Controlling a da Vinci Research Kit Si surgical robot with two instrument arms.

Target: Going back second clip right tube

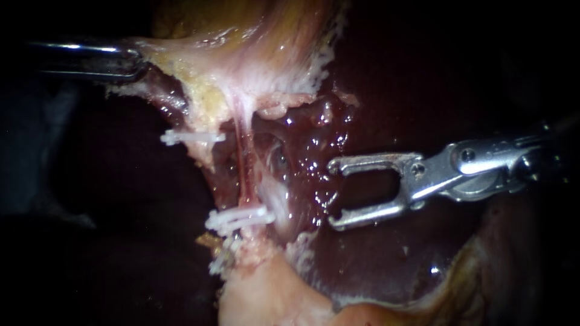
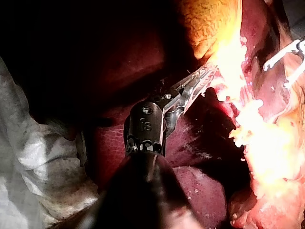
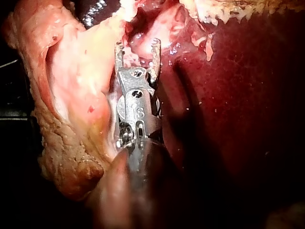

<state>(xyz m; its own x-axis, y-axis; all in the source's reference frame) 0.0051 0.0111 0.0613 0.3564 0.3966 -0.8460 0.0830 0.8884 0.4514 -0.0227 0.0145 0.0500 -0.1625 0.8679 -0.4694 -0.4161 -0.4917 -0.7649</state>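
Note:
A thin red tube (image 1: 244,166) runs down from the pale gallbladder (image 1: 241,54). One white clip (image 1: 238,218) crosses the tube's lower end, and a second white clip (image 1: 190,137) sits higher, on the strip of tissue to its left. My right instrument (image 1: 332,194) stands to the right of the tubes over wet liver, apart from them, its jaws open and empty. In the right wrist view the same open jaws (image 3: 137,47) point at pink tissue. My left instrument (image 1: 136,60) is shut on the gallbladder's edge and holds it taut (image 2: 202,78).
Dark red liver (image 1: 386,265) lies under and below the right instrument. Pale fatty tissue (image 1: 266,296) sits below the lower clip, with a further white clip (image 1: 220,261) at its edge. White gauze (image 2: 33,162) lies beside the left shaft.

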